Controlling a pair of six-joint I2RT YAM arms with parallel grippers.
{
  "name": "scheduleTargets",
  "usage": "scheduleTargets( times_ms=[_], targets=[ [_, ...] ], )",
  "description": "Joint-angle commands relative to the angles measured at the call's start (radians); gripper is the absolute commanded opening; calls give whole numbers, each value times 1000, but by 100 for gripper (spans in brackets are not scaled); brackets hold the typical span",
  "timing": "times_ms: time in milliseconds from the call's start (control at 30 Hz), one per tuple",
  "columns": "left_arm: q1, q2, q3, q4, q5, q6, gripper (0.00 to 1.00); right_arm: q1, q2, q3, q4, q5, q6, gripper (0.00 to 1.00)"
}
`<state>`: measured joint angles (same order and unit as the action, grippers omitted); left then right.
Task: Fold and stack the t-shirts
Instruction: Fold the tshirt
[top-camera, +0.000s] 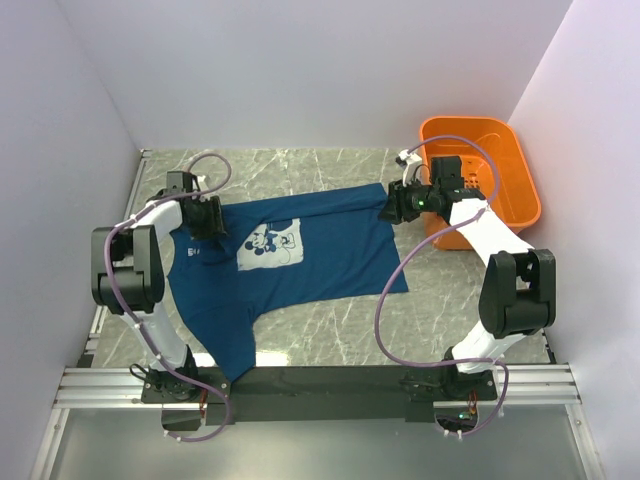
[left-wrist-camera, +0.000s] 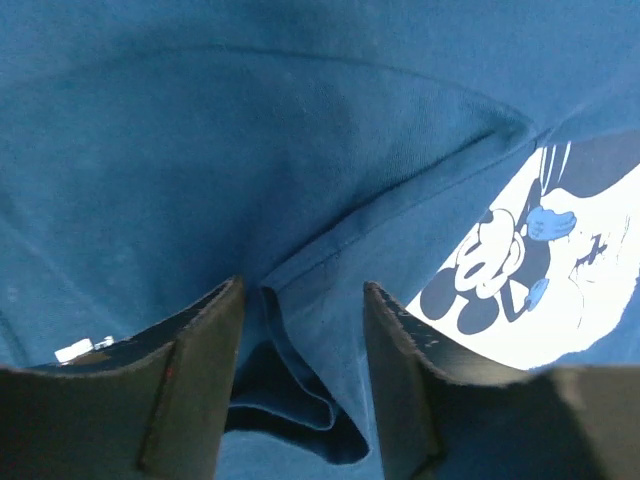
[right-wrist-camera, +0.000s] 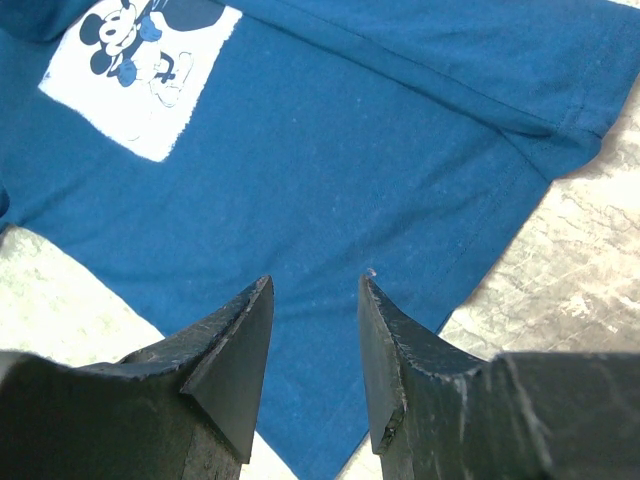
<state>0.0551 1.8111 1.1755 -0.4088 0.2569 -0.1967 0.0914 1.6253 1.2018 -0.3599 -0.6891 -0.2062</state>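
One dark navy-blue t-shirt (top-camera: 320, 250) lies spread on the marble table, its pale mouse print (top-camera: 270, 245) facing up and one sleeve reaching toward the near edge. My left gripper (top-camera: 215, 218) is low over the shirt's left end, beside the print. In the left wrist view it (left-wrist-camera: 303, 285) is open, with a raised fold of blue seam lying loose between the fingers (left-wrist-camera: 200, 370). My right gripper (top-camera: 390, 205) hovers over the shirt's far right corner. The right wrist view shows it (right-wrist-camera: 316, 280) open above flat blue cloth (right-wrist-camera: 350, 150), touching nothing.
An orange plastic basket (top-camera: 470, 122) stands at the back right, just behind the right arm. White walls close in the table on the left, back and right. Bare marble (top-camera: 330, 335) shows in front of the shirt. Purple cables loop off both arms.
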Motion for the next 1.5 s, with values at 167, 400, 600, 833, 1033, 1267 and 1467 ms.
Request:
scheduleTargets(
  times_ms=[167,400,600,833,1033,1267,1467],
  targets=[
    [-5,5,-11,8,107,6,45,-15,-39,-5,21,-4,4,47],
    [-47,-75,-76,33,166,-10,34,-18,-41,-10,26,-9,7,47],
    [-110,-136,-160,41,116,-40,42,-24,-45,-11,29,-15,10,47],
    [-116,-179,-143,8,-16,-55,50,-24,-45,-13,29,-18,11,47],
    [-126,-222,-132,-8,-57,-46,51,-24,-48,-18,32,-20,11,47],
    [-153,-306,-140,14,-51,-58,52,-24,-44,-18,32,-24,11,47],
    [-196,-280,-128,8,-39,-70,53,-24,-38,-16,32,-27,13,47]
  ],
)
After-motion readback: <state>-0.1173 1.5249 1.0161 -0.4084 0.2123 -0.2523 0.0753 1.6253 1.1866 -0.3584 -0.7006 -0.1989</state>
